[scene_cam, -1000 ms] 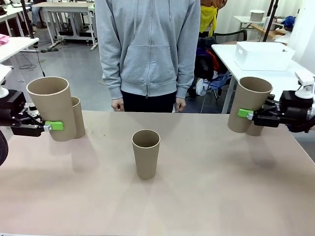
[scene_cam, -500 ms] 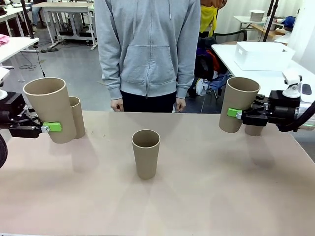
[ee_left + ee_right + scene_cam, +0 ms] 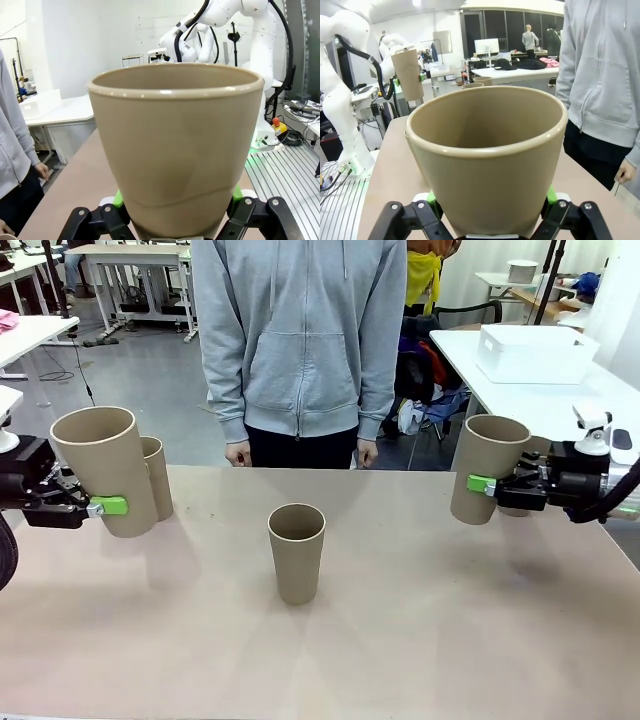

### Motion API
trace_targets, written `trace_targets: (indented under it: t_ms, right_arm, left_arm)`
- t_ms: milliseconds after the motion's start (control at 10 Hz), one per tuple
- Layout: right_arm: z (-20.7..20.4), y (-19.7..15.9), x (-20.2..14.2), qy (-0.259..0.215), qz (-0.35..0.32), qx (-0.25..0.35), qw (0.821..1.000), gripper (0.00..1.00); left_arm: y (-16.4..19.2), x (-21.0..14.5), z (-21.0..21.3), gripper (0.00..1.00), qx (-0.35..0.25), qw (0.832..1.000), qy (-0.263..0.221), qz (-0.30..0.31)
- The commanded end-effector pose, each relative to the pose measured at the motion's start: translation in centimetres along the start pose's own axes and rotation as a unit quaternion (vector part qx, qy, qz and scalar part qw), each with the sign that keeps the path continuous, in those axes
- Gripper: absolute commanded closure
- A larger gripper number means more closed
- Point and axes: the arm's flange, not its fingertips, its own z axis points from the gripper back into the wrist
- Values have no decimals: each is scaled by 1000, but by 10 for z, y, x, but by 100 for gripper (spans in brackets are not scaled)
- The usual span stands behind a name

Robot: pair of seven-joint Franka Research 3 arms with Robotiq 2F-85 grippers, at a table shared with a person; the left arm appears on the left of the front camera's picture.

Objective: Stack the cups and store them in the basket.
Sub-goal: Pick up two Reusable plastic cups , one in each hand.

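Cup (image 3: 297,552) at table (image 3: 450,640) centre, edges far.

Room light is bright and even, from overhead; the table (image 3: 450,640) shows no glare, and the middle cup (image 3: 297,552) casts only faint, soft shadows fanning from its foot toward the camera. To either side of that cup the front view is sharp and unblurred. Both wrist views bow outward at their edges, with small glints on the rim of the held cup (image 3: 175,150).
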Motion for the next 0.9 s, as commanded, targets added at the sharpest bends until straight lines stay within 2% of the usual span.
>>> trace_targets:
  t_ms: [0, 800]
  right_arm:
    - [30, 88, -26, -2, 14, 13, 1000, 15]
    - [35, 114, -26, -21, 26, 63, 997, 15]
  left_arm:
    - [-86, -10, -32, 17, -2, 1000, 0, -11]
    - [-86, -18, -36, 17, -14, 1000, -2, -9]
